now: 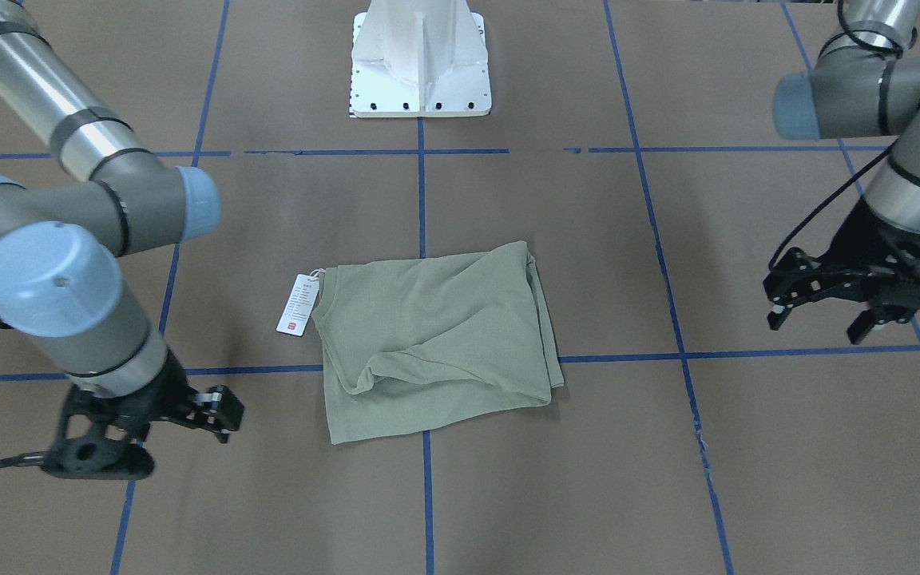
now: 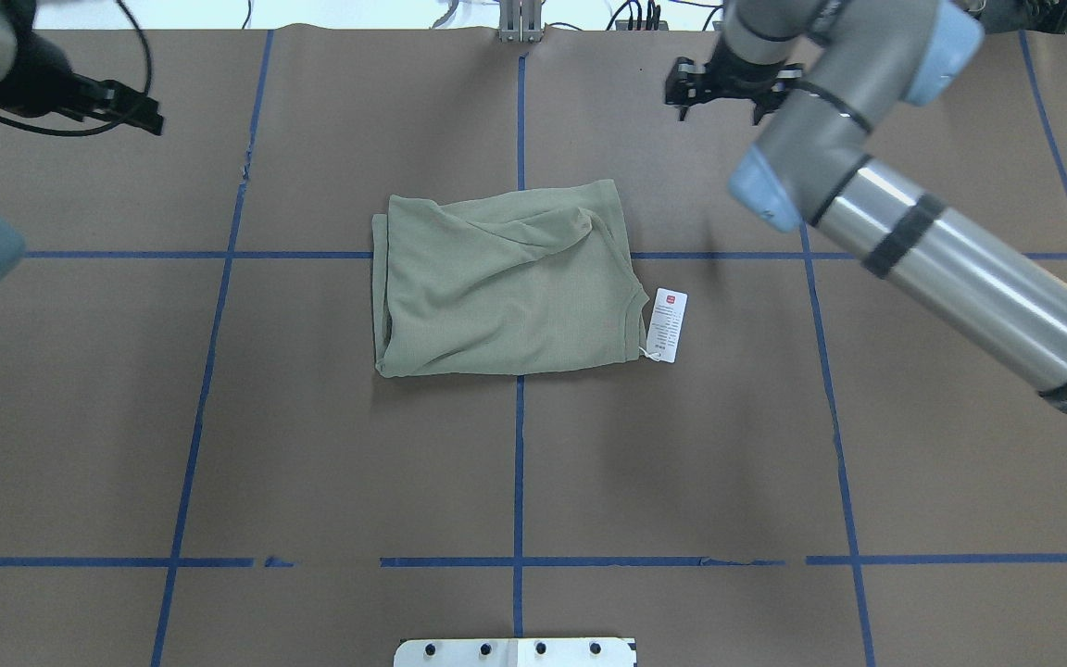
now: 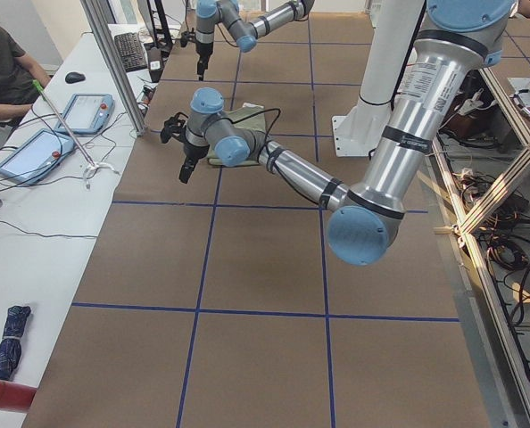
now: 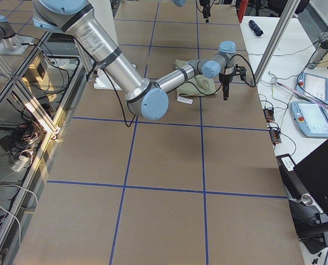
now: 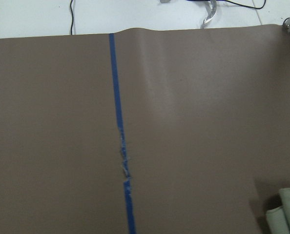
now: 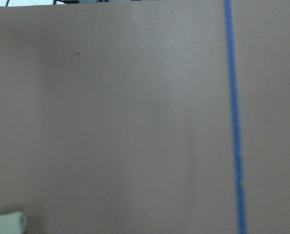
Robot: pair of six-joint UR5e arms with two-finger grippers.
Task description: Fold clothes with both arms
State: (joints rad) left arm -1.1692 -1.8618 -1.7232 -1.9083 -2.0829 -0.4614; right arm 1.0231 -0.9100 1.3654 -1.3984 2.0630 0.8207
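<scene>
Sage-green shirt (image 2: 496, 278) lies folded mid-table (image 2: 311, 445) (hang tag (image 2: 667, 324) on its right-arm side). Left gripper (image 1: 818, 323) and right gripper (image 2: 721, 100) hover well apart from it, jaws wide, empty.

You have no word, brand or number here that can be read; the only printed thing is the white hang tag (image 1: 297, 304) (image 2: 667, 324), lying flat on the table (image 1: 588, 447) just beside the collar edge of the folded green shirt (image 1: 436, 335) and tied to it by a thin string; the tag bears a small red square at its end away from the robot, and rows of fine dark print run down the rest of it; in both the front-facing and overhead views that print is too small to make out.
</scene>
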